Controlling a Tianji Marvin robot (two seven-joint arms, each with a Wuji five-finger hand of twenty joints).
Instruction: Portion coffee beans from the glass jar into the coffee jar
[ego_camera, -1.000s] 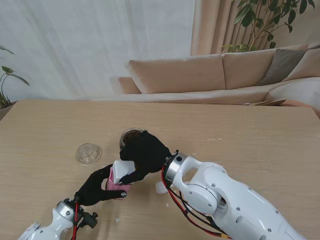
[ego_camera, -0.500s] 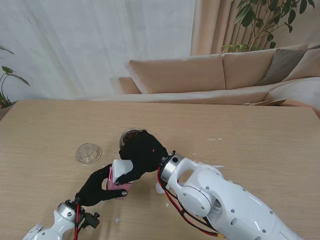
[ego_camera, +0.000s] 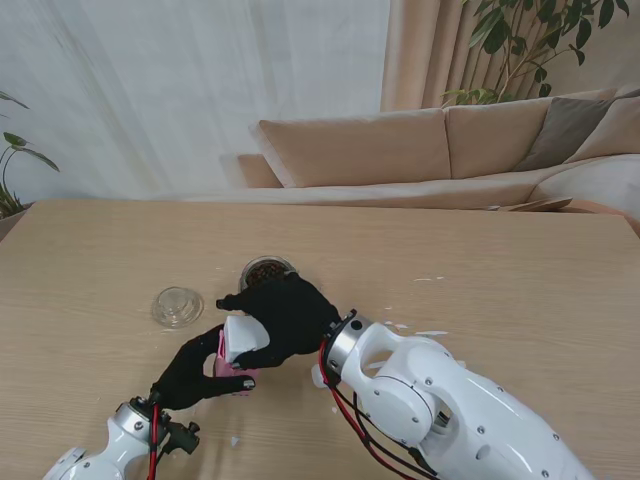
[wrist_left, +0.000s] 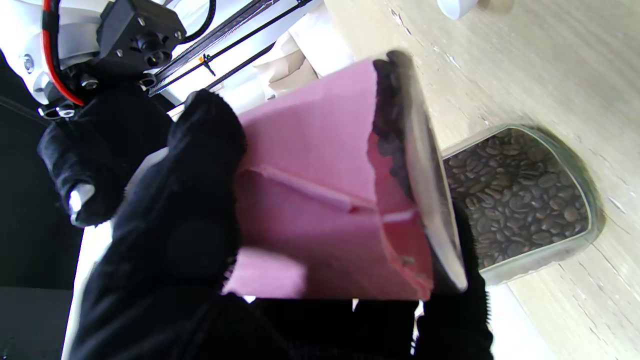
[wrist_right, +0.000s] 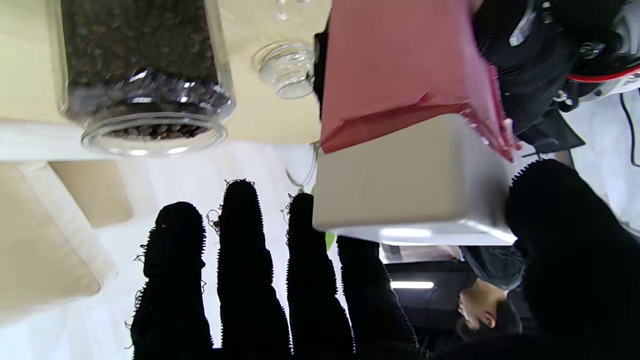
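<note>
Stand view: left robot hand around pink coffee jar, seemingly tilted.

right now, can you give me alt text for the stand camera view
Two black-gloved robot hands meet over a pink coffee jar: the left hand grips it, the right hand holds a white lid on top. Behind stand a glass jar of beans and a glass lid.

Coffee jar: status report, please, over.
Left hand holds pink coffee jar. Right hand holds white scoop at it. Glass jar open behind. Nothing blocking.
</note>
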